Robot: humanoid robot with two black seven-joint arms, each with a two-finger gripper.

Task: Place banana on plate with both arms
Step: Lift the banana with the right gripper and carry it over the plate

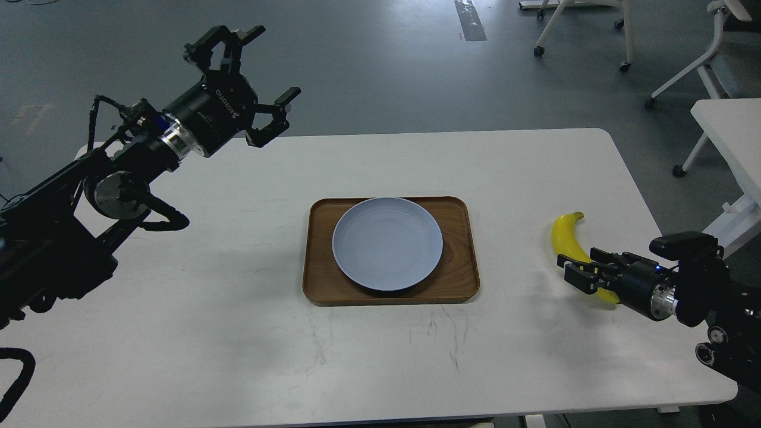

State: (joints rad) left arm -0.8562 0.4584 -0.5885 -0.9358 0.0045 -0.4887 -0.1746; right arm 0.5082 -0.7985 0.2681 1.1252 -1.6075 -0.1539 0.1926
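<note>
The yellow banana [565,235] lies on the white table [380,356] at the right, its lower middle hidden behind my right gripper [575,271]. That gripper sits low at the table, fingers spread over the banana's lower half, and I see no closed grasp. The pale blue plate [387,244] lies empty on a brown wooden tray [461,288] at the table's middle. My left gripper [261,74] is open and empty, held high over the table's far left edge.
Rolling chairs [585,27] stand on the grey floor behind the table. A second white table [728,128] is at the far right, close to my right arm. The table's right edge runs just past the banana.
</note>
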